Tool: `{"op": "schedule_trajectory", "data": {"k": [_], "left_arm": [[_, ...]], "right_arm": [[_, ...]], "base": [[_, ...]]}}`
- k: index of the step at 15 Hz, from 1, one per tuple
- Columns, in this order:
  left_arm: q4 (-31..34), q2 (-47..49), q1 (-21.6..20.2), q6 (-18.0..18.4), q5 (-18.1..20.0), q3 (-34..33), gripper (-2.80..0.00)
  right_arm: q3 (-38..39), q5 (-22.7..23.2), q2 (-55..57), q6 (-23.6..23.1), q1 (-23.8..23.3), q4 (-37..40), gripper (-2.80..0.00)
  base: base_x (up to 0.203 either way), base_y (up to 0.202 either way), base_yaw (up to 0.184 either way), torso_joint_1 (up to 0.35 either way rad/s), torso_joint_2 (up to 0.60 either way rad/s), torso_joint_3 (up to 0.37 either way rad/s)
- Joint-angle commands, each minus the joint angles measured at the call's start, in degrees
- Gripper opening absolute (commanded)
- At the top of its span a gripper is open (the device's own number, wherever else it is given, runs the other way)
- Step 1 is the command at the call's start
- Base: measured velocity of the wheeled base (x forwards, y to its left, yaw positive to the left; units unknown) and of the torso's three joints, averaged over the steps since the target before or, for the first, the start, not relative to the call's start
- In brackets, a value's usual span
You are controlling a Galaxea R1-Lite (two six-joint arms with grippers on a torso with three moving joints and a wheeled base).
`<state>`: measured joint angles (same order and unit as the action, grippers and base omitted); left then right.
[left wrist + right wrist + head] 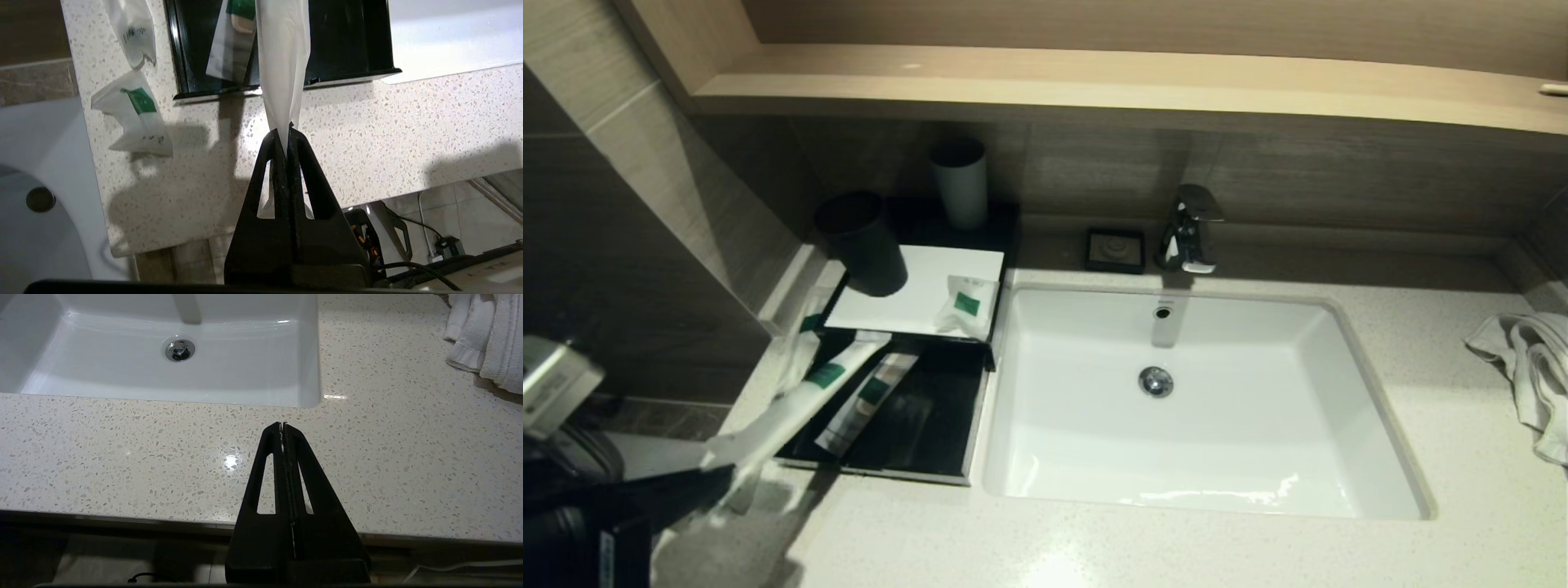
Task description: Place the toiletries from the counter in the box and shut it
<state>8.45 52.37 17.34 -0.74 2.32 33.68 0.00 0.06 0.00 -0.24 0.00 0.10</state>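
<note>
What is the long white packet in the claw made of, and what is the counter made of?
The long white packet looks like thin, soft plastic: it is see-through milky and crumples where the left claw pinches it. The counter looks like polished stone, maybe man-made: pale, speckled with small chips, and shiny.

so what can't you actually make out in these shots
- Left gripper: head view's lower left corner cuts it off.
- Long sachet it pinches: far end leaves the left wrist view's edge.
- Box drawer: rear hidden under its white top.
- Sachet labels: print too small.
- Towel: cut off by head view's right edge.
</note>
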Motion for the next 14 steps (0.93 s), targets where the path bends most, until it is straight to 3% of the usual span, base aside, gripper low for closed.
{"op": "schedule_trajectory", "data": {"k": [1, 6, 9, 14], "left_arm": [[2.24, -1.30, -0.10, -0.44, -0.21, -0.10, -2.80], [3.46, 0.39, -0.28, -0.79, -2.04, -2.07, -2.80], [2.76, 3.51, -0.28, -2.80, -3.02, -2.40, -2.80], [-4.43, 10.85, -0.28, -3.72, -4.29, -2.23, -2.80]], "right_arm": [[0.00, 0.02, 0.00, -0.02, 0.00, -0.01, -2.80], [0.00, 0.02, 0.00, -0.02, -0.05, -0.01, -2.80], [0.00, 0.02, 0.00, -0.02, 0.00, -0.01, -2.80], [0.00, 0.02, 0.00, -0.02, 0.00, -0.01, -2.80]], "base": [[0.000, 0.000, 0.000, 0.000, 0.00, 0.000], [0.000, 0.000, 0.000, 0.000, 0.00, 0.000], [0.000, 0.000, 0.000, 0.000, 0.00, 0.000], [0.000, 0.000, 0.000, 0.000, 0.00, 0.000]]}}
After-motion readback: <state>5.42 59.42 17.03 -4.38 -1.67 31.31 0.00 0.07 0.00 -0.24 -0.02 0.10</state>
